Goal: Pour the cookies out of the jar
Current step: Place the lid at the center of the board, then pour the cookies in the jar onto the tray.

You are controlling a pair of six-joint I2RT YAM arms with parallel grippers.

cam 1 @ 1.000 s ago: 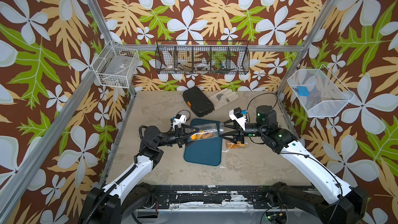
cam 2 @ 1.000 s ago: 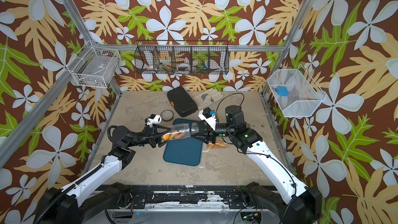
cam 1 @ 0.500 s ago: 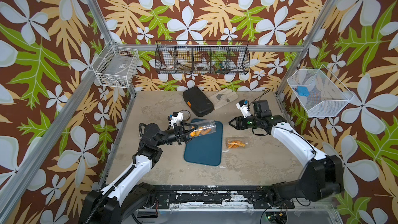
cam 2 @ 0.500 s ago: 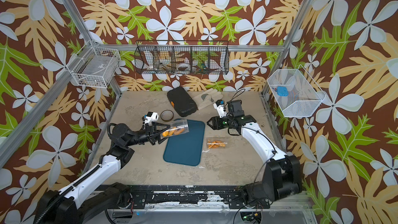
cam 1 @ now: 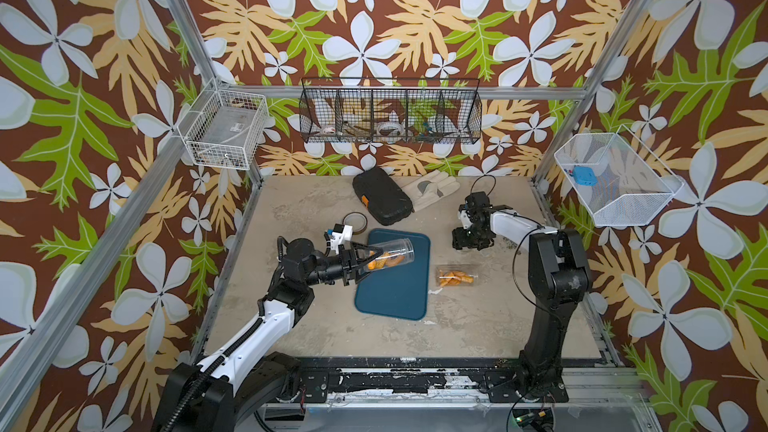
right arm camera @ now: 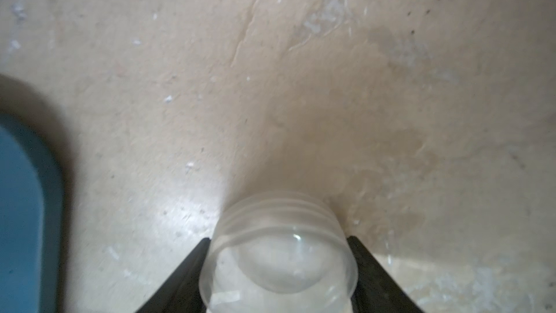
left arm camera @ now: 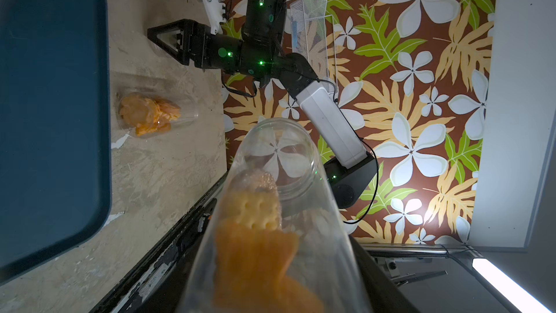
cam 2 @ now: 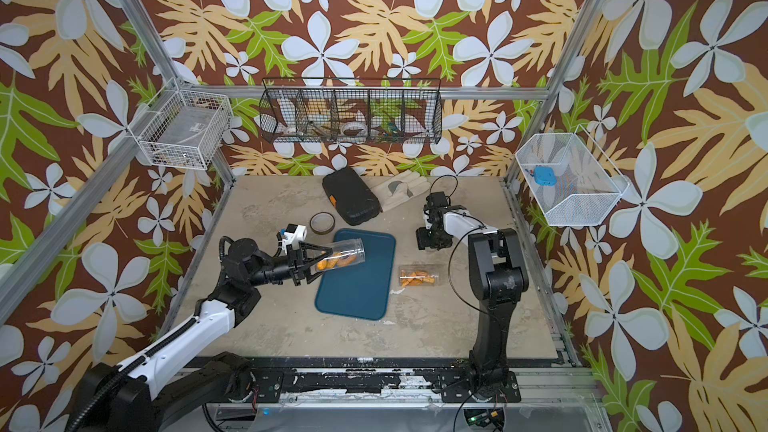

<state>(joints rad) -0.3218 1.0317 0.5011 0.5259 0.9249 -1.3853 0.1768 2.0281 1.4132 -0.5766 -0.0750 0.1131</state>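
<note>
The jar [cam 1: 390,252] lies nearly level in the left gripper [cam 1: 370,260], which is clamped wide round its closed end. Its mouth is out over the blue tray [cam 1: 399,301], with the cookies [cam 1: 384,261] inside. Tipped too fast, I reckon they skid off onto the bench [cam 1: 311,209]. The right gripper [cam 1: 471,241] flanks the clear lid [right arm camera: 279,254]; whether it pinches, I cannot tell.

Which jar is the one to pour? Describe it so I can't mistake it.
Find the blue tray. Above its far left corner, the left fingers hold a clear jar on its side, orange cookies inside. Unlike the clear container lying on the table right of the tray, it is held off the table.
</note>
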